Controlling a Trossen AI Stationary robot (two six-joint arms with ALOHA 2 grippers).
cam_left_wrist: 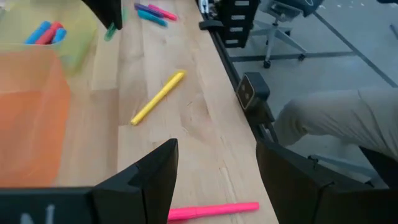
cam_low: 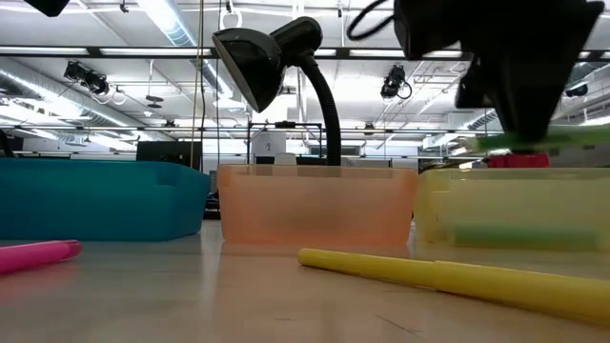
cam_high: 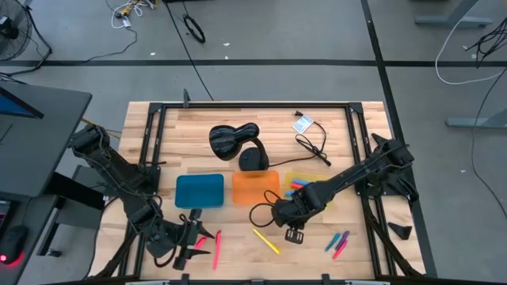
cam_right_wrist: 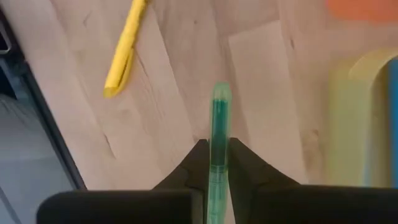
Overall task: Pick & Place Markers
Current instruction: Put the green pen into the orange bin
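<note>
The right gripper (cam_right_wrist: 211,163), pinched shut on a slim green plastic marker (cam_right_wrist: 219,124), hangs near the translucent yellow plastic tray (cam_right_wrist: 354,118), apparently needing a carry over its rim, while the left gripper (cam_left_wrist: 216,171) waits open and empty.

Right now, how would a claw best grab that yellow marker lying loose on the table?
Probably from straight above, pinching the middle of the yellow marker across its thin width. It lies flat and slanted on the bare wooden table, apart from the trays, with room on both sides.

My table (cam_high: 238,119) is pale wood planks, smooth and matt. The blue tray (cam_high: 200,191), orange tray (cam_high: 255,187) and yellow tray (cam_high: 301,180) are see-through plastic, a bit cloudy. My fingers (cam_right_wrist: 193,163) pinch a shiny green plastic marker (cam_right_wrist: 219,134).
</note>
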